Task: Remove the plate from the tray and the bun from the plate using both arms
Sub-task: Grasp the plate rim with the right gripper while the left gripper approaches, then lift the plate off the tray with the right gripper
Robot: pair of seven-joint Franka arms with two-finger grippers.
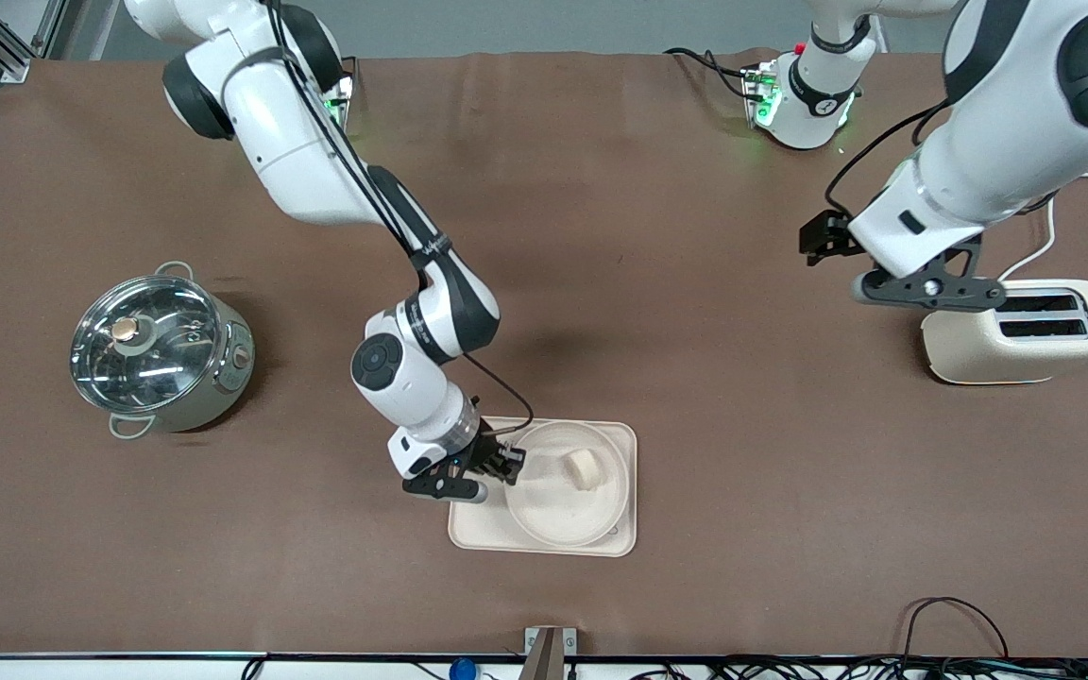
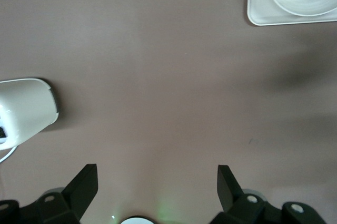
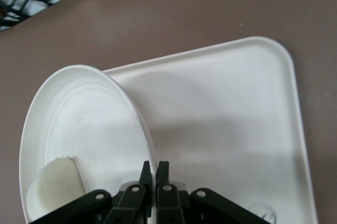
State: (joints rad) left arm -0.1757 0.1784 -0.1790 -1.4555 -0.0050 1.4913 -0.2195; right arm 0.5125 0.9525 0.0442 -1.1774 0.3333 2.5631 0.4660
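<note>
The round cream plate is held up above the rectangular tray, with the small pale bun on it. My right gripper is shut on the plate's rim at the edge toward the right arm's end. In the right wrist view the fingers pinch the rim of the plate, which looks tilted up off the tray, and the bun rests in the plate. My left gripper is open and empty, up over the table next to the toaster. It shows in its own wrist view.
A cream toaster stands toward the left arm's end and also shows in the left wrist view. A steel pot with a glass lid stands toward the right arm's end. The tray and plate show far off in the left wrist view.
</note>
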